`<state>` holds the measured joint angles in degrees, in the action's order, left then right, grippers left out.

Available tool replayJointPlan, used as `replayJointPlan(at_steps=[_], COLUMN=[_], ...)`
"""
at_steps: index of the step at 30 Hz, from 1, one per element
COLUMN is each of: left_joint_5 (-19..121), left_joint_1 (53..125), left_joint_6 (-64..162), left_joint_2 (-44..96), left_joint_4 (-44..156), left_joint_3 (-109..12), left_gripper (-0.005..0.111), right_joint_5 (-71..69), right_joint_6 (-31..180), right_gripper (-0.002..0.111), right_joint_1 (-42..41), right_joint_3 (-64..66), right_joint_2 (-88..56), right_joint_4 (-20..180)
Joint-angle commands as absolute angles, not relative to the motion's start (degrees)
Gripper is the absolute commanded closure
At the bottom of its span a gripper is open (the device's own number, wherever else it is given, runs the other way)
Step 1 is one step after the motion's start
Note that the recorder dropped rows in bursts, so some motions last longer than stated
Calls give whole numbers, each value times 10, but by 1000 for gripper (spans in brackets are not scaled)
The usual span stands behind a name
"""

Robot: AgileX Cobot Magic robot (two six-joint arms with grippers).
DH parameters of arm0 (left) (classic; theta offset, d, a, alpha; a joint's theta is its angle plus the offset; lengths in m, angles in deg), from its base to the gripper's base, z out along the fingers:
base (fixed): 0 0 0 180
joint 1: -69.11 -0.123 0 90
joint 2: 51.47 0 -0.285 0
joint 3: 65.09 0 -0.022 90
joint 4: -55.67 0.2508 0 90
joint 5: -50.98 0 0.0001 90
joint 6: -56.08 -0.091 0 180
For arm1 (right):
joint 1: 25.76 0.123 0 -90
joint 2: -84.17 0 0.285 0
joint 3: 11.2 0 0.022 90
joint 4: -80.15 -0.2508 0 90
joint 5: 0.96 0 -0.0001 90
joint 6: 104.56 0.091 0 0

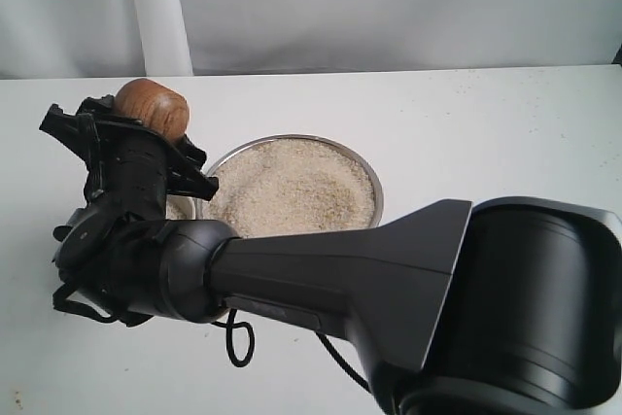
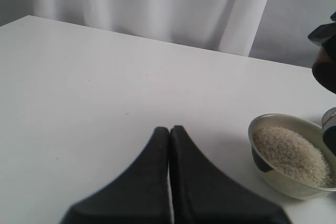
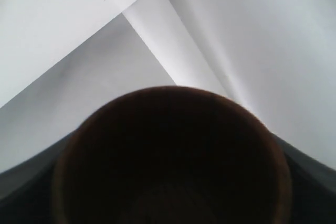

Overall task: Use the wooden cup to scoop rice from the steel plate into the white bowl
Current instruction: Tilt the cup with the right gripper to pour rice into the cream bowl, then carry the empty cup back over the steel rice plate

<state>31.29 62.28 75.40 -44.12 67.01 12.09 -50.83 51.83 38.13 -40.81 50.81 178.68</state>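
The steel plate lies mid-table, heaped with rice. My right gripper has reached across to the plate's left and is shut on the wooden cup, held tilted above the table. In the right wrist view the wooden cup fills the lower half with its dark inside, grey fingers at its sides. The white bowl is almost hidden under that gripper; only a pale sliver with grains shows. The left gripper is shut and empty over bare table, with the white bowl and rice to one side.
The right arm's thick black body crosses the front of the table and covers the plate's near rim. A black cable loops under it. A white curtain hangs behind the table's far edge.
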Motion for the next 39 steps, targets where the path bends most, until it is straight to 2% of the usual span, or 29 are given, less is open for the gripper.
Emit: replayJointPlan(at_steps=[1, 6, 10, 15, 20, 24, 30, 39], left_joint_5=[317, 317, 317, 317, 317, 317, 317, 317], left_joint_1=[623, 623, 623, 623, 623, 623, 623, 623], left_joint_6=[755, 755, 755, 755, 755, 755, 755, 755], left_joint_2=[-437, -437, -437, -437, -437, -437, -437, -437], left_joint_4=[667, 667, 667, 667, 667, 667, 667, 667], left_joint_3=[121, 121, 121, 121, 121, 121, 121, 121], left_gripper=[107, 107, 107, 107, 107, 107, 107, 107], right_joint_5=[-516, -541, -541, -471, -470, -505, -596, -607], right_joint_6=[643, 936, 1067, 1214, 1199, 1023, 837, 672], right_gripper=[108, 108, 108, 108, 108, 108, 108, 108], right_joint_1=[382, 382, 380, 370, 342, 302, 264, 261], right_joint_3=[-404, -404, -404, -404, -404, -404, -404, -399], right_joint_2=[503, 503, 497, 432, 350, 303, 287, 315], right_joint_4=[1801, 1801, 1761, 1641, 1502, 1321, 1310, 1399])
